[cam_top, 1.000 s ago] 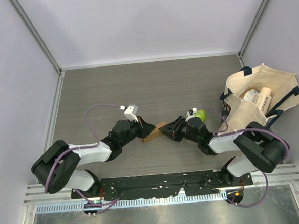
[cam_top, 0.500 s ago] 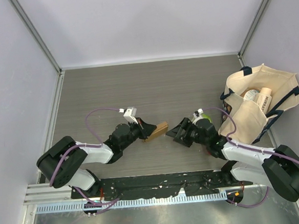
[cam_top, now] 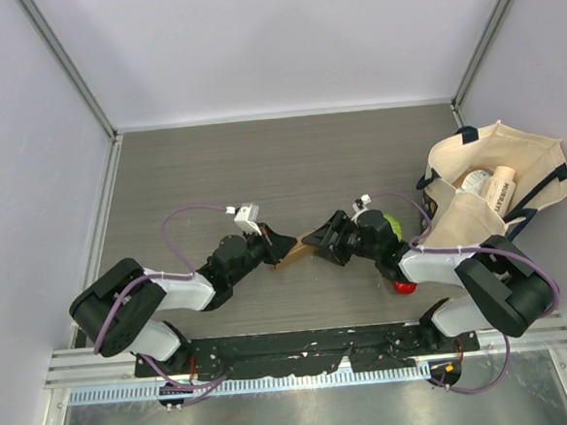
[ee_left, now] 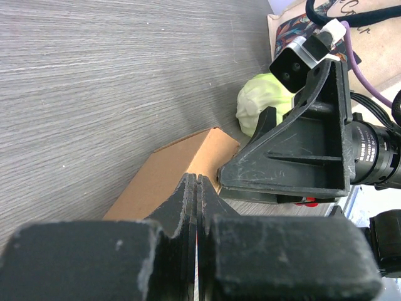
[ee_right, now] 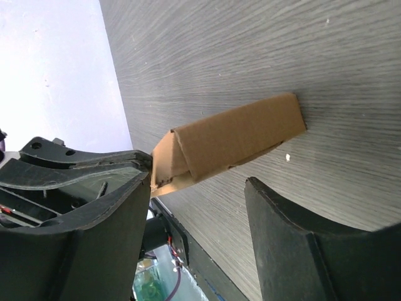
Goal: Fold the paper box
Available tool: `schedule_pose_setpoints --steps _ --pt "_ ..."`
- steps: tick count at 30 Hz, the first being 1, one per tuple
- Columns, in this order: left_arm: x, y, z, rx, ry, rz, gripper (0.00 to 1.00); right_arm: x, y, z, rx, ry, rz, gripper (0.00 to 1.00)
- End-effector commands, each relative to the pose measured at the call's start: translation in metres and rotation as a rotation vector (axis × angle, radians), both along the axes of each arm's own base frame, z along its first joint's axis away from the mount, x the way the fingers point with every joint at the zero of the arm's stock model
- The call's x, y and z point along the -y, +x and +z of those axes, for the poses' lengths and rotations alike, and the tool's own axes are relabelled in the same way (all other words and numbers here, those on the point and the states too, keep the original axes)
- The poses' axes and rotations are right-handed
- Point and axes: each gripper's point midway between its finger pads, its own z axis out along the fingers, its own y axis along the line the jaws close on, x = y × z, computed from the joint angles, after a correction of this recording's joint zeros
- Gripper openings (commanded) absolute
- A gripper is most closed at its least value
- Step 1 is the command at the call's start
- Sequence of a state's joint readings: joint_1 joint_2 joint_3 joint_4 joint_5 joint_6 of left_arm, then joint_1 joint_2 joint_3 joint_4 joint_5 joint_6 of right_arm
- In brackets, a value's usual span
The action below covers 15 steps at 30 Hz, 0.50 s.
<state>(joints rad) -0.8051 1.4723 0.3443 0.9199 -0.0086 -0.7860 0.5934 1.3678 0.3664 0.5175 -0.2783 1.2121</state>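
The paper box (cam_top: pixel 295 252) is a flattened brown cardboard piece, folded over on itself, held low over the table between the two arms. My left gripper (cam_top: pixel 282 243) is shut on its near end; in the left wrist view the cardboard (ee_left: pixel 164 177) sticks out beyond the closed left gripper (ee_left: pixel 197 179). My right gripper (cam_top: pixel 322 242) faces it from the right and stands open. In the right wrist view the box (ee_right: pixel 233 140) lies just ahead of the right gripper (ee_right: pixel 197 188), at the mouth of the gap between the fingers. Whether the left finger touches the box's end cannot be told.
A green cabbage (cam_top: pixel 393 226) lies just right of the right wrist, also seen as the cabbage (ee_left: pixel 264 104). A small red object (cam_top: pixel 403 286) sits under the right forearm. A cream tote bag (cam_top: pixel 496 190) with bottles stands at the right wall.
My right gripper let go of the box, opened, drew back, then came forward to it again. The left gripper stayed shut and held the box at the same height.
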Motion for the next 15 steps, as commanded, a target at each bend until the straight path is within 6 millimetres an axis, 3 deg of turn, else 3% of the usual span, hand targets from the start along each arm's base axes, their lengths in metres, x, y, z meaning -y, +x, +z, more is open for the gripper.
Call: schedule_pose_setpoints --steps 1,4,5,9,15 --pt "-0.054 -0.04 -0.112 -0.259 0.362 0.018 0.0 -0.002 0.01 0.014 0.079 0.06 -0.021 0.65" --pt "-0.054 -0.04 -0.112 -0.258 0.361 0.018 0.0 0.001 0.009 0.0 0.08 0.051 -0.024 0.63" --pt "-0.054 -0.04 -0.113 -0.259 0.362 0.016 0.0 -0.001 0.012 0.007 0.114 0.081 -0.019 0.63" --pt "-0.055 -0.042 -0.115 -0.263 0.365 0.016 0.0 0.002 0.012 -0.017 0.068 0.05 -0.025 0.62" --pt "-0.048 -0.043 -0.105 -0.259 0.345 -0.016 0.04 0.011 0.003 -0.052 0.033 0.009 -0.029 0.38"
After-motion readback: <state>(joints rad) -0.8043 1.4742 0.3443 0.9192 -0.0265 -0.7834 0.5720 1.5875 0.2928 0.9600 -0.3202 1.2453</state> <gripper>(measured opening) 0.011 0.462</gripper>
